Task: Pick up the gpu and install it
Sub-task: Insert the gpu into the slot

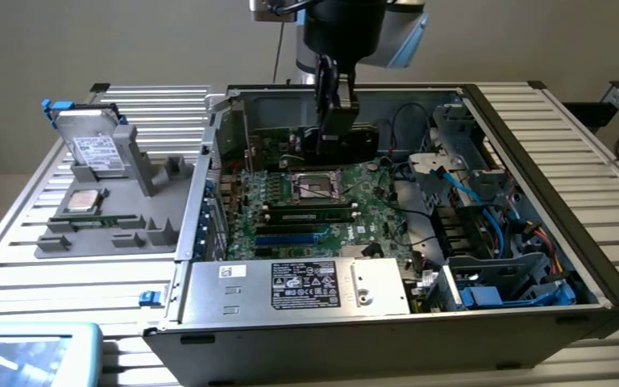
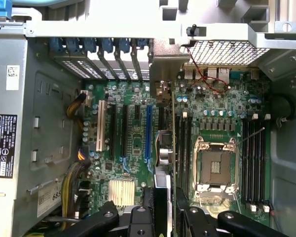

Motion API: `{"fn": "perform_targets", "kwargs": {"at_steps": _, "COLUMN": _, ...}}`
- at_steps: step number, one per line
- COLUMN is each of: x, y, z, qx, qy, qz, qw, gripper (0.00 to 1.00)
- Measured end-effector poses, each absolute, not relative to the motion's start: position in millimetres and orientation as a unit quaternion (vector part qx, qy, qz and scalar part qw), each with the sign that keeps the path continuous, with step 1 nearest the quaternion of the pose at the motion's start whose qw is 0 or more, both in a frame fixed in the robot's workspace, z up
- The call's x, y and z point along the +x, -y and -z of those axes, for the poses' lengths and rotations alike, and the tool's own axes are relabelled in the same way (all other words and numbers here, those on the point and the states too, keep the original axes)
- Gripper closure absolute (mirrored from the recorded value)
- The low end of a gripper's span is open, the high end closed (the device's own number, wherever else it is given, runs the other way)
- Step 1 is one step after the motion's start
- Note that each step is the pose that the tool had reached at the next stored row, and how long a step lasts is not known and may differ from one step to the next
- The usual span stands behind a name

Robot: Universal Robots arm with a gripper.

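Green board (image 1: 321, 193) lay flat in the open case (image 1: 546, 145), and your claw (image 1: 337, 97) hung over its far part. The claw was squeezing the gpu (image 1: 337, 125), with one finger pressed on each flat side. You held the gpu standing up on its edge, inside the case and near the far wall.

From the wrist view you looked straight down the thin edge of the gpu (image 2: 164, 148), with the claw (image 2: 163, 207) gripping it. The gpu sat over the board between the blue slot (image 2: 148, 131) and the chip socket (image 2: 212, 168), just beside the blue slot. Its metal end pointed at the row of slot holes (image 2: 108, 54) in the case wall.

So the pick-up part looked done. The gpu was in your claw, not on the grey tray (image 1: 105, 234) on the exterior view's left, where the hard drive (image 1: 94, 149) stood.

The put-in part did not look done. Your claw had not let go, and the gpu seemed to hang over the board rather than sit deep in a slot. I could not tell if its bottom edge was touching a slot. What looked left was to get it pushed all the way in and then let go.
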State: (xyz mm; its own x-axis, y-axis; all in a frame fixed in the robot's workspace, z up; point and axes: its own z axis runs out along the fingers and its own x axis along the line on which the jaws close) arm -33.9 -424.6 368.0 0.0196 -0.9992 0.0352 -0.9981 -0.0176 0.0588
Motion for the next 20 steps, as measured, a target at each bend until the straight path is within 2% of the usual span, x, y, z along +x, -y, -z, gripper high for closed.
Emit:
{"fn": "perform_targets", "kwargs": {"at_steps": 8, "x": -40.8, "y": 422.5, "z": -364.0, "qx": 0.708, "qy": 0.705, "qz": 0.01, "qw": 0.035, "gripper": 0.72}}
{"fn": "perform_targets", "kwargs": {"at_steps": 15, "x": -46.7, "y": 422.7, "z": -362.0, "qx": 0.708, "qy": 0.704, "qz": 0.025, "qw": 0.049, "gripper": 0.72}}
{"fn": "perform_targets", "kwargs": {"at_steps": 20, "x": -50.2, "y": 423.3, "z": -353.2, "qx": 0.708, "qy": 0.704, "qz": 0.025, "qw": 0.049, "gripper": 0.72}}
